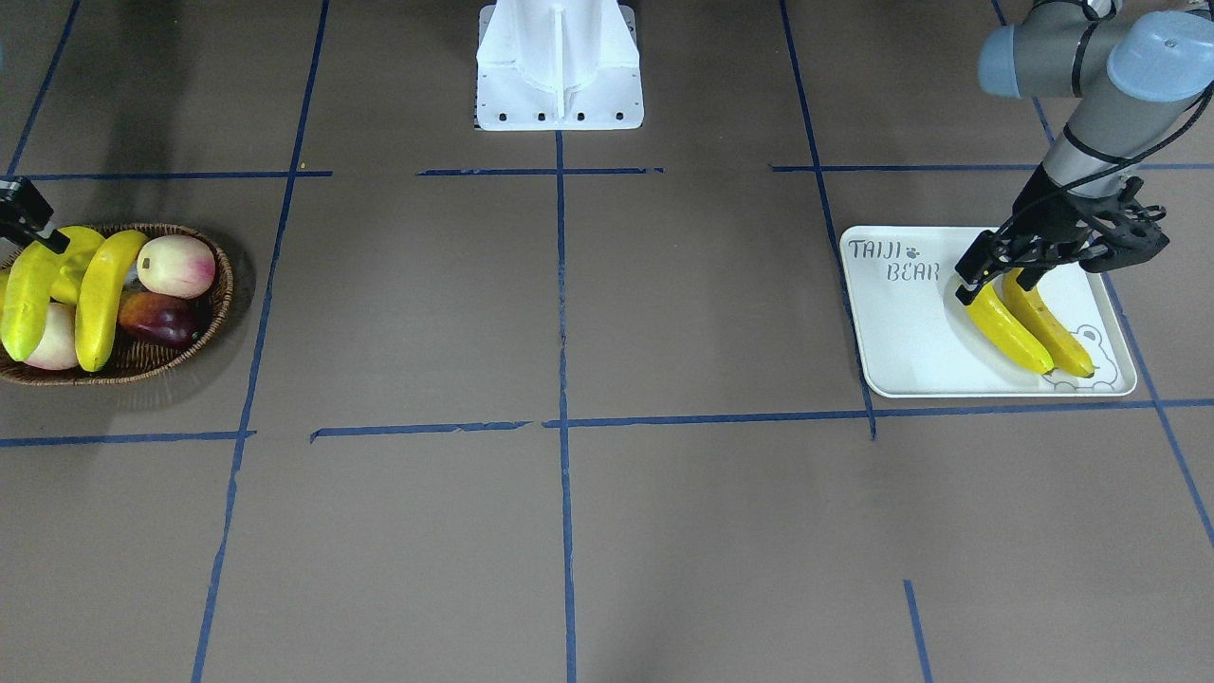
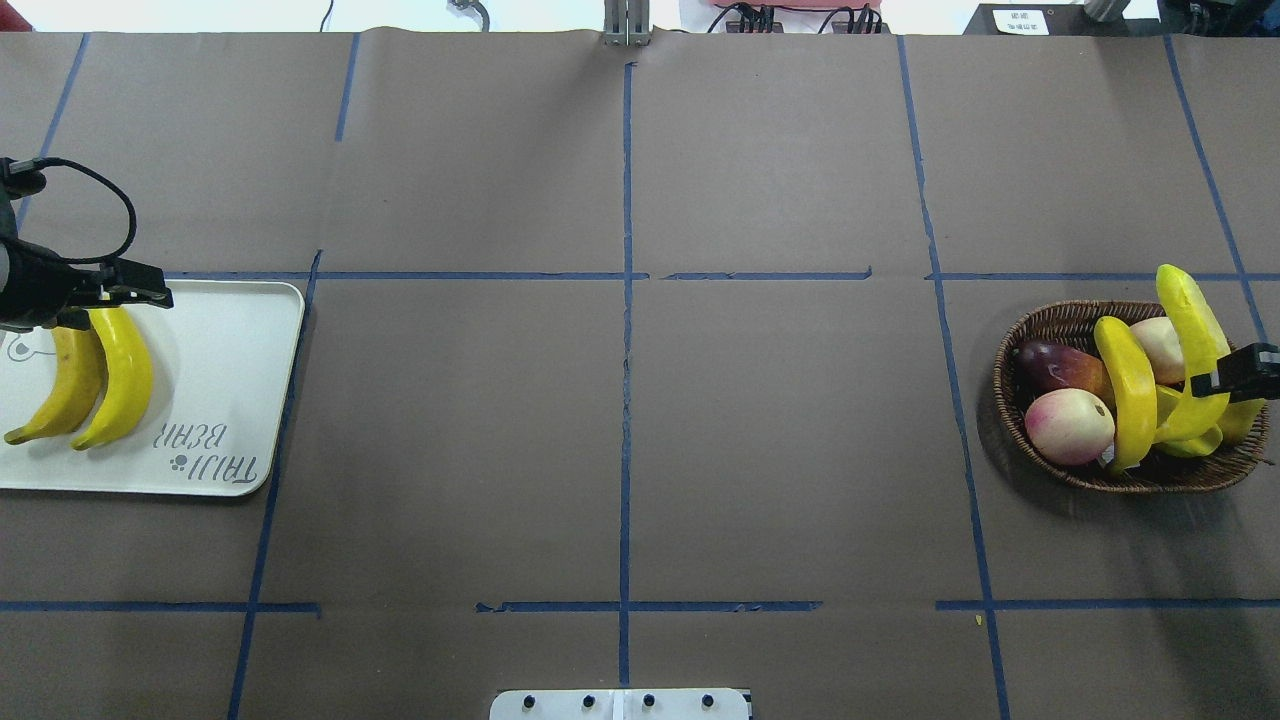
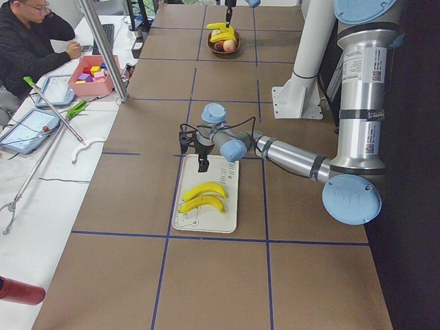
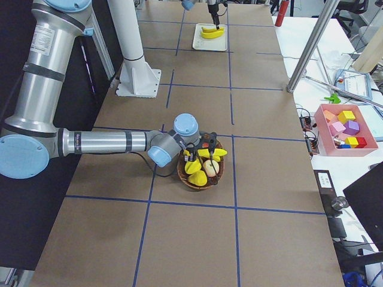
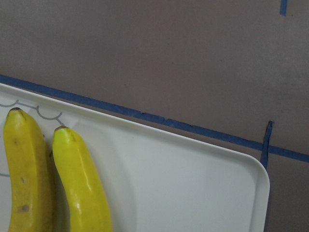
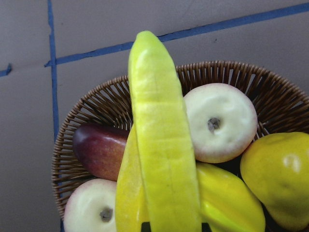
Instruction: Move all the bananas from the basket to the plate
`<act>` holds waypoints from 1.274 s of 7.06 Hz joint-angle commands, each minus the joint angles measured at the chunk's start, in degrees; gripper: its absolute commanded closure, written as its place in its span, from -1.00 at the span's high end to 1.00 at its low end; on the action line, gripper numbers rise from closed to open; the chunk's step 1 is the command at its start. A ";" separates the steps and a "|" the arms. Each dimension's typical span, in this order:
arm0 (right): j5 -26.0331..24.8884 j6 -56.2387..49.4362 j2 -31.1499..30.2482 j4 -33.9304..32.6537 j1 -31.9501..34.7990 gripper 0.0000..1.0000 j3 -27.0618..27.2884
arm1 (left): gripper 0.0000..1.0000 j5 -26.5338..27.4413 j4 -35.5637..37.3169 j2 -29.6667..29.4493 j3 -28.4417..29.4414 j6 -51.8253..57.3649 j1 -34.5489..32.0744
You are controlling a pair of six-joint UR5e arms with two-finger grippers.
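Brown paper covers the table (image 1: pixel 569 531), marked into squares by blue tape (image 2: pixel 625 300), with the robot's white base (image 1: pixel 560 66) at the middle of its edge. The plate (image 1: pixel 901 332) lies on the robot's left side, well apart from the basket (image 2: pixel 1040 330) on its right. Two bananas lie flat on the plate, touching along their length: a deeper orange-yellow banana (image 1: pixel 1048 327) next to the bear drawing, and a brighter banana (image 1: pixel 1005 327) on the side towards the lettering. The left gripper (image 1: pixel 996 283) hangs over their stem ends. Its fingers appear spread apart and grasp nothing; the side view shows them clear above the fruit. At the basket, the right gripper (image 2: pixel 1215 380) is clamped on a third banana (image 2: pixel 1190 320). This one is tilted, with its upper end out past the basket's rim and its lower end down among the other fruit. In the right wrist view it runs straight down the middle of the picture. A fourth banana (image 2: pixel 1125 395) lies across the basket just beside it, resting on the fruit. Around them in the basket sit two pale pink-blushed round fruits (image 2: pixel 1068 425), a dark red fruit (image 2: pixel 1055 365) and a yellow pear-shaped fruit (image 6: pixel 275 179).
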 commanded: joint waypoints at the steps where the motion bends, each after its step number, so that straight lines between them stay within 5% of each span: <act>1: 8.41 -5.29 -1.28 -0.06 7.96 -1.00 1.66 | 0.99 -0.03 0.00 -0.53 -0.14 -0.97 0.09; 3: 10.17 -5.22 -0.94 -0.85 8.93 -1.00 5.95 | 0.99 -0.64 0.00 -0.71 -0.14 -0.97 0.09; 5: 7.67 -0.16 13.21 -6.25 2.32 -1.00 5.89 | 0.99 -2.93 -0.09 -6.12 -0.06 -7.42 0.09; 9: -17.62 24.20 36.72 -9.20 -26.07 -0.99 5.01 | 0.99 -2.93 -4.97 -19.93 0.12 -26.32 6.05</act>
